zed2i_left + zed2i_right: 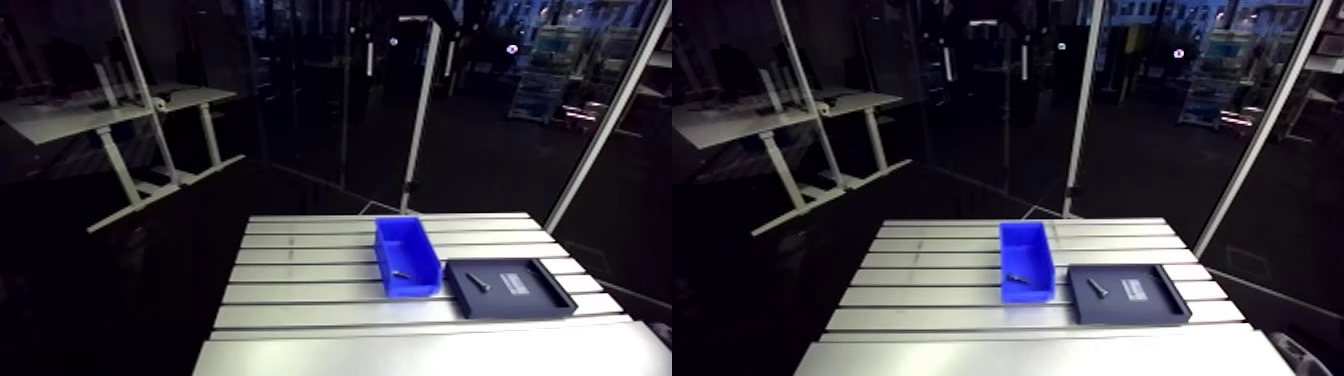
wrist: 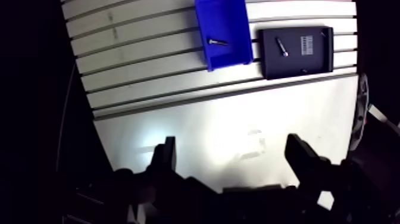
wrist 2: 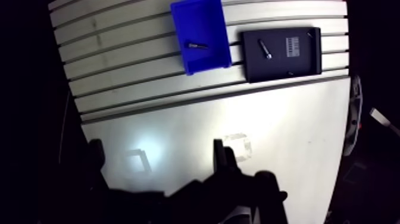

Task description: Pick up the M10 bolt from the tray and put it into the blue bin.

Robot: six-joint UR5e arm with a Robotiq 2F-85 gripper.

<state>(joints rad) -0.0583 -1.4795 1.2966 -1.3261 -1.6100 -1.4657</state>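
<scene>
On the slotted aluminium table [image 1: 300, 290], reading from the left, bare ribbed surface comes first. Next is the blue bin [image 1: 398, 243], standing lengthwise across the slots. One dark bolt [image 1: 401, 273] lies on the bin's floor near its front wall. Just beside the bin, to its right, the black tray [image 1: 500, 304] sits flat on the table. A second bolt [image 1: 478, 282] lies slanted in the tray's left half, with a pale label [image 1: 515, 283] to its right. The bolts' thread sizes cannot be told. In the wrist view the gripper [image 2: 232, 149] hangs over the smooth, unslotted part of the table. It is well apart from the bin and the tray, which both lie ahead of it. Its two fingers [image 2: 166, 156] stand spread wide, with only tabletop showing between them.
</scene>
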